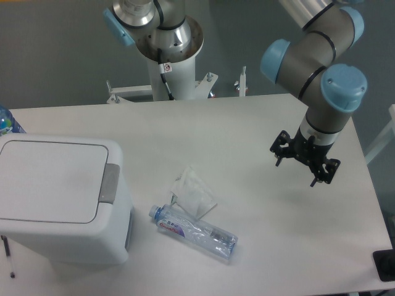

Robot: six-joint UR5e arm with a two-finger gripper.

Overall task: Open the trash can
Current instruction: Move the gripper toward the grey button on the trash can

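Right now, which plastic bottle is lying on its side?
The clear crushed bottle with the red-blue label, beside the trash can; the blue bottle stands behind.
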